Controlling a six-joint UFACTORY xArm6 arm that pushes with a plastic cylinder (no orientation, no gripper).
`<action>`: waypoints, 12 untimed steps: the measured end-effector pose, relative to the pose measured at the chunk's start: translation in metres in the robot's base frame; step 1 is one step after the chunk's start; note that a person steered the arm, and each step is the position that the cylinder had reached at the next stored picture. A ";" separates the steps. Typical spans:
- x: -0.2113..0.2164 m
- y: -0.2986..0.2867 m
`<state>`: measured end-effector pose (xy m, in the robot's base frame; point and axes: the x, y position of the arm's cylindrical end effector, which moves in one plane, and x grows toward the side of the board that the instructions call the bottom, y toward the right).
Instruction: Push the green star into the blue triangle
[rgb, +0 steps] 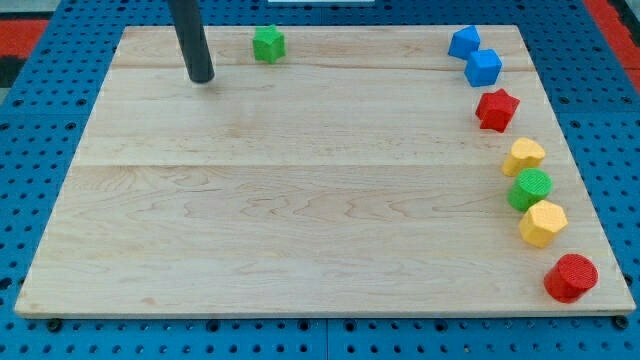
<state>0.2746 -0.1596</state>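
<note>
The green star (268, 43) lies near the view's top edge of the wooden board, left of centre. The blue triangle (464, 41) lies far to its right near the top right corner, touching a blue cube (484, 67) just below it. My tip (201, 78) rests on the board to the left of and slightly below the green star, a short gap apart from it.
Down the board's right side lie a red star (496, 109), a yellow heart-like block (523, 156), a green round block (530, 189), a yellow hexagon (543, 223) and a red round block (571, 277). The wooden board (300, 200) sits on a blue pegboard.
</note>
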 end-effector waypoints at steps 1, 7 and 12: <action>-0.031 0.014; -0.047 0.188; -0.031 0.236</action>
<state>0.2439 0.0763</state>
